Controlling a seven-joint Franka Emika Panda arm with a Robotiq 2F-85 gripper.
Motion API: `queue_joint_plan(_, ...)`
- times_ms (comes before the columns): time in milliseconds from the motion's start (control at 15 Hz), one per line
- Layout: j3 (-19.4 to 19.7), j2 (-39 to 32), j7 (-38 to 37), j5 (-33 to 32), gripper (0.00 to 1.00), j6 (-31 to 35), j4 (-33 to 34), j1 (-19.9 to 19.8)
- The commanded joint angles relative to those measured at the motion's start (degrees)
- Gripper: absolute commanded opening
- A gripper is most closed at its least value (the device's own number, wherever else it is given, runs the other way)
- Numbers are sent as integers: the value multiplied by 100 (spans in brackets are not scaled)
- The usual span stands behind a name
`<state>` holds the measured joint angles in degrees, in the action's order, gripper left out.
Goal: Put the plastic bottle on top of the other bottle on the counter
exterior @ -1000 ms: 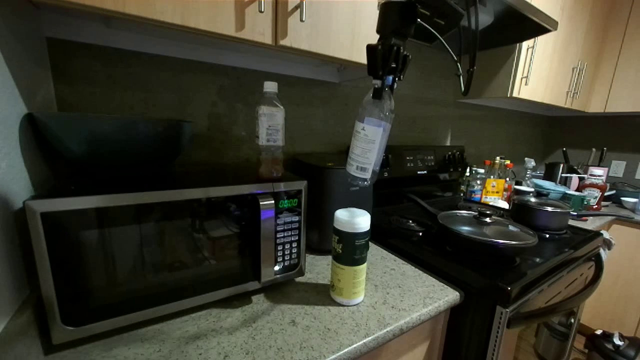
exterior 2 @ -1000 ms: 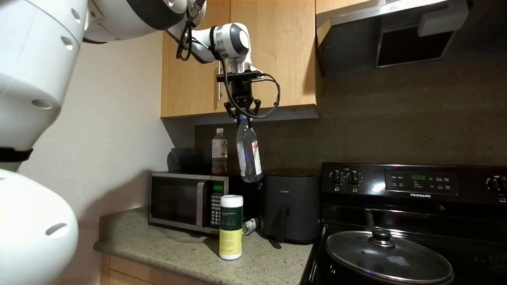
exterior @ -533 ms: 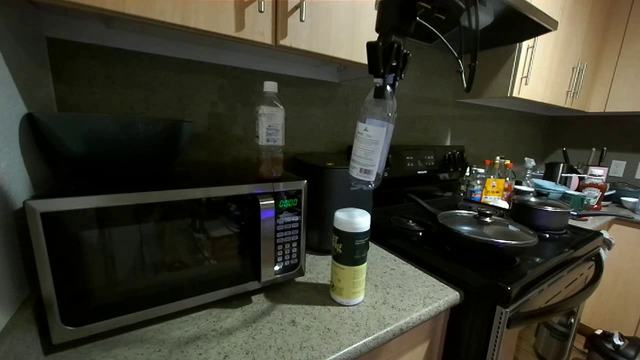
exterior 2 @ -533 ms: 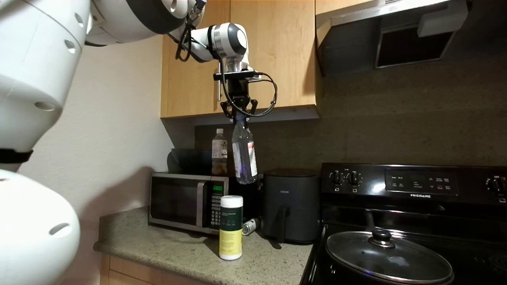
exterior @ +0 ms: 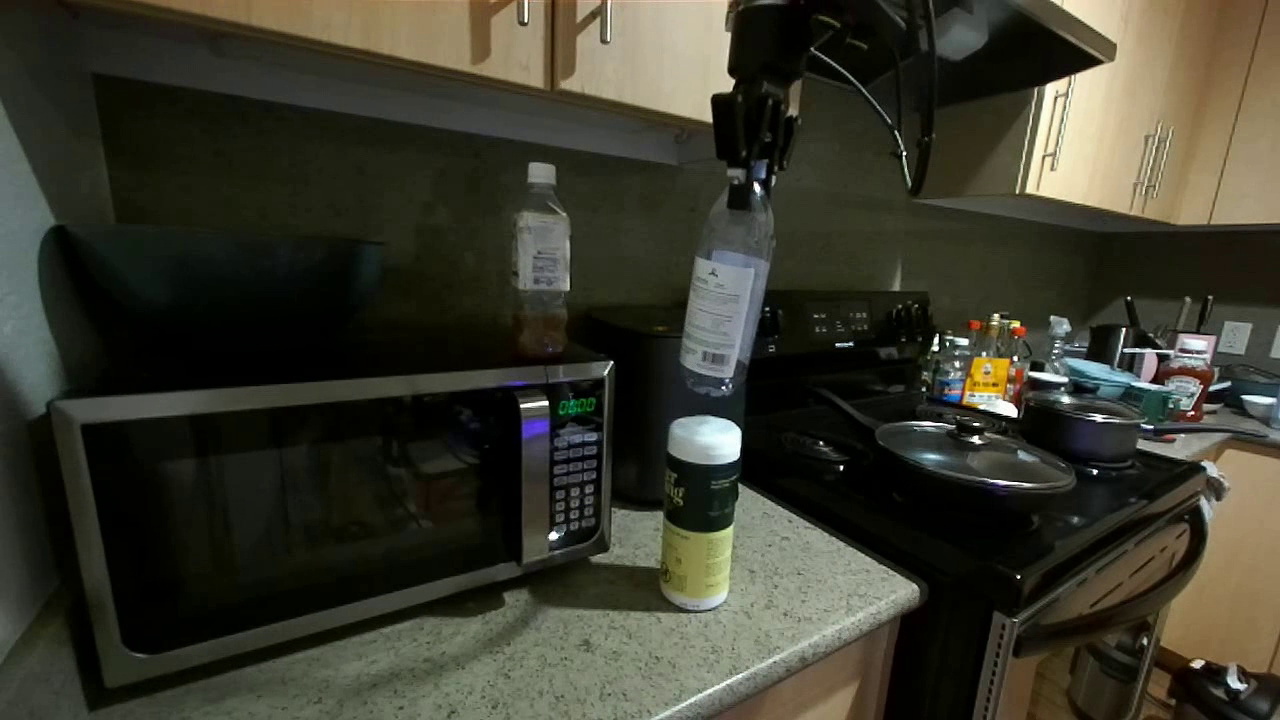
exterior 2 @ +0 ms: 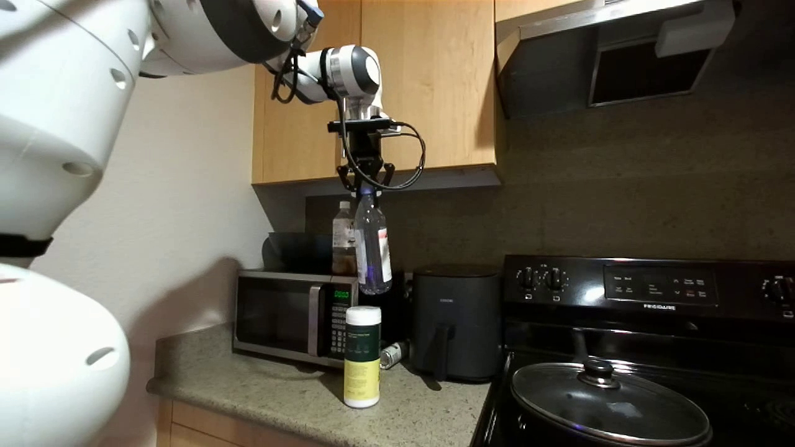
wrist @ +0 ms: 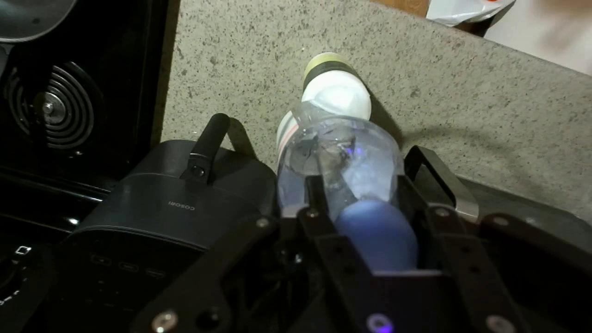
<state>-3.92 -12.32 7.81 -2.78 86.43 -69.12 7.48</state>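
Note:
The plastic bottle (exterior: pixel 718 310) is clear, with a blue cap and a pale label; it also shows in an exterior view (exterior 2: pixel 371 248). My gripper (exterior: pixel 752 182) is shut on its neck, and the bottle hangs slightly tilted. The other bottle (exterior: pixel 698 525) is a canister with a white lid and a dark green and yellow body. It stands upright on the counter (exterior: pixel 800 570). In both exterior views the plastic bottle's base is a small gap above the white lid. In the wrist view the held bottle (wrist: pixel 337 157) partly covers the lid (wrist: pixel 340 95).
A microwave (exterior: pixel 330 520) stands beside the canister, with a bottle of amber-brown liquid (exterior: pixel 541 250) on top. A black air fryer (exterior 2: pixel 456 323) stands behind. A can (exterior 2: pixel 392 354) lies near it. The stove holds a lidded pan (exterior 2: pixel 608 400). Wooden cabinets (exterior 2: pixel 428 81) hang above.
My gripper and the plastic bottle have moved left and a little down in both exterior views, bringing the bottle's base closer to the white lid. The canister has not moved.

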Motion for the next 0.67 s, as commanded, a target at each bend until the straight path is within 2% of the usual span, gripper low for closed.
queue_joint_plan(0, -53, -215, 100, -65, 14, -386, 262, 102)
queue_joint_plan(333, -43, -399, 39, -173, 14, -1086, 535, 261)
queue_joint_plan(600, -36, -540, 126, -125, 14, -1176, 792, 288)
